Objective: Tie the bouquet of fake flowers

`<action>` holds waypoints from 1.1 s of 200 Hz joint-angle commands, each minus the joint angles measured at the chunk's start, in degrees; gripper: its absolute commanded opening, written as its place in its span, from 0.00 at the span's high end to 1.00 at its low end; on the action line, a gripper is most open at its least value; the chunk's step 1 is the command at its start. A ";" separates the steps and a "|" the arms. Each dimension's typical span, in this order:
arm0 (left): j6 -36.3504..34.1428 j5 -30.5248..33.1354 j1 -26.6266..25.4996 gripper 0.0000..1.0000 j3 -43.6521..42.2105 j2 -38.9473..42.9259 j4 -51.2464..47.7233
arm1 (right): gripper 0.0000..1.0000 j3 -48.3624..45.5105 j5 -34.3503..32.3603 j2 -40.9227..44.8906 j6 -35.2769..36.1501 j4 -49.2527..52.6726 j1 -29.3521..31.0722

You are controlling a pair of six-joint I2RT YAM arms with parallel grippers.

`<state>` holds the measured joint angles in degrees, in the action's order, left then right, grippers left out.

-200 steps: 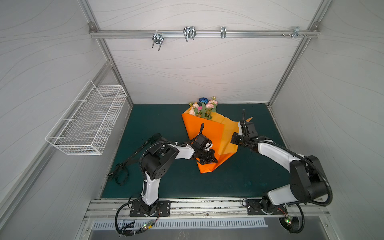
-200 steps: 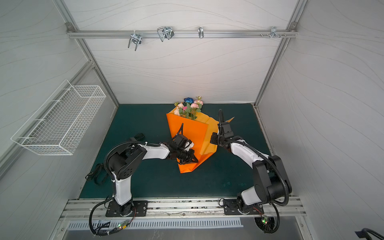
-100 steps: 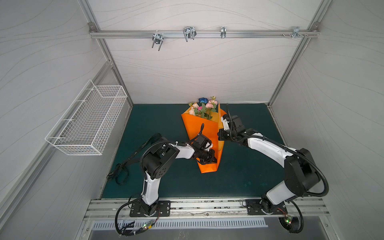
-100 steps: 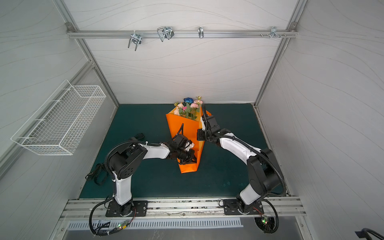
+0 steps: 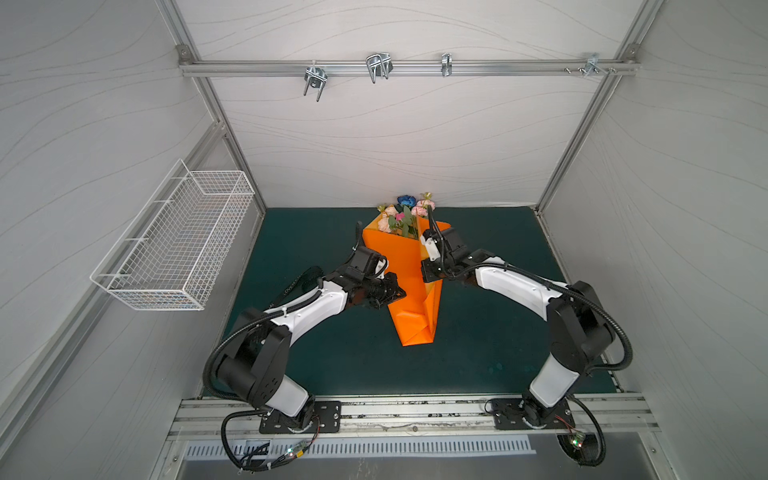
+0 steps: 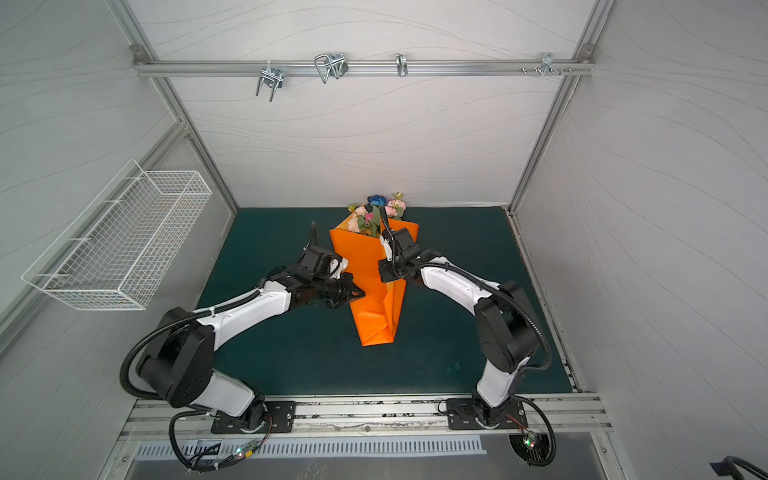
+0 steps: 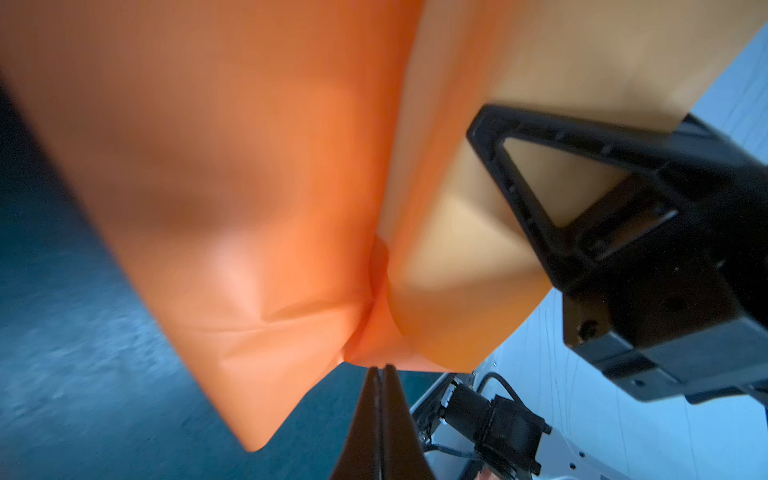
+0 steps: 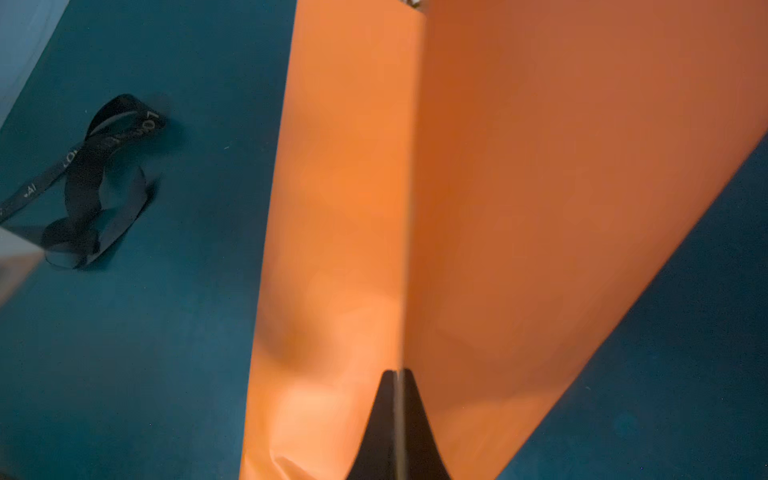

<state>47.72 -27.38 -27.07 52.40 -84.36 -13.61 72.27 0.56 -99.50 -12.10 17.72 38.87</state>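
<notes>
A: Shifted since a second ago?
B: Right claw (image 5: 427, 272), swung in from the right side of the desk (image 5: 478, 332) toward the middle, with the right flap of the orange wrapping paper (image 5: 409, 286) dragged along. Paper folded now into a narrow cone, no longer spread wide. Left claw (image 5: 398, 293) lifted and shifted too, now at the cone's left edge.
A: Look of the bouquet of fake flowers (image 5: 405, 212)?
B: Small bunch: peach and pink blooms, one blue rose topmost, green leaves between. Heads poking from the cone's wide mouth, close to the desk's far edge, about midway along it. Stems hidden inside the paper.
A: Placed how against the claws?
B: Beyond both, toward the far edge. Near right claw, just past it; well farther from left claw. Touched by neither, only paper under the fingers.
A: Grip of each?
B: Right claw clenched on the flap: thin paper edge running straight between the fingertips (image 8: 383, 415) in the right wrist view. Left claw squeezed tight, tips meeting right against a crumpled fold of the paper in the left wrist view; impossible to tell whether any paper nipped there.
A: Anything more on the desk?
B: Loose black ribbon (image 8: 83, 174) with pale lettering, lying left of the cone beside the left arm, apart from paper and flowers.
</notes>
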 commanded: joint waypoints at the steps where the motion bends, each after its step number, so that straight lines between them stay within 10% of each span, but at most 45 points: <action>1: -2.70 12.61 3.95 0.93 -0.45 1.21 -5.85 | 1.00 3.49 -1.95 -3.09 5.18 3.10 3.00; 50: 3.85 2.97 12.84 0.92 -4.27 -4.26 10.98 | 1.00 9.66 -6.04 -10.02 11.22 5.35 8.69; 134: 3.33 7.13 17.53 0.37 8.64 -2.44 8.42 | 0.98 10.54 -13.41 -14.93 13.15 3.28 12.11; 220: -1.02 4.74 17.67 0.38 22.78 -13.48 3.04 | 0.98 11.55 -13.76 -16.07 12.36 2.99 12.38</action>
<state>48.99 -20.82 -9.52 71.79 -94.91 -8.88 81.62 -12.88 -114.02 -0.40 20.18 50.61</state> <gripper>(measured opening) 0.626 0.050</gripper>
